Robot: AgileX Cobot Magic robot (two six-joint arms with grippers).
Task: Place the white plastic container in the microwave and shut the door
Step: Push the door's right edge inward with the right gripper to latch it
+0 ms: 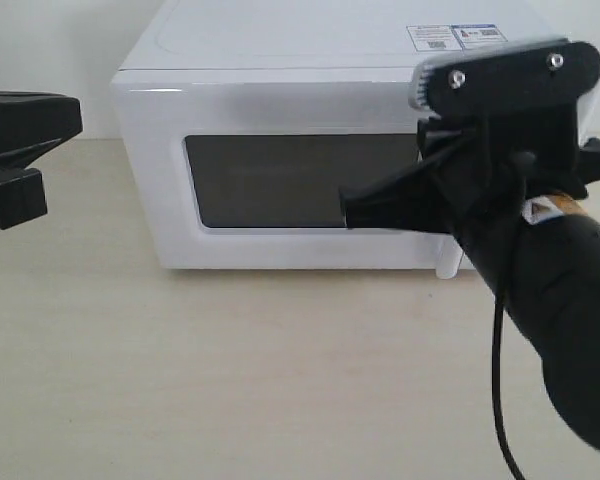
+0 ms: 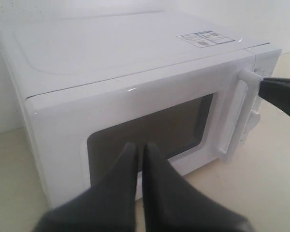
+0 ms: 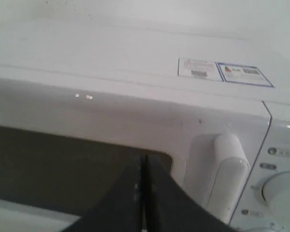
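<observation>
The white microwave (image 1: 280,60) stands on the table with its door (image 1: 270,180) shut. The white plastic container is out of view. My right gripper (image 1: 346,212) is shut and empty, and it points at the dark window near the vertical white handle (image 3: 229,174). In the right wrist view its closed fingertips (image 3: 143,157) sit in front of the window's corner beside the handle. Whether they touch the door I cannot tell. My left gripper (image 2: 139,145) is shut and empty, held back from the door's front. The left arm (image 1: 20,150) hangs at the far left.
Stickers (image 1: 455,37) lie on the microwave's top at the right. The control panel with a round dial (image 3: 282,188) is just past the handle. The beige tabletop (image 1: 230,380) stretches in front of the microwave. A black cable (image 1: 500,400) hangs below the right arm.
</observation>
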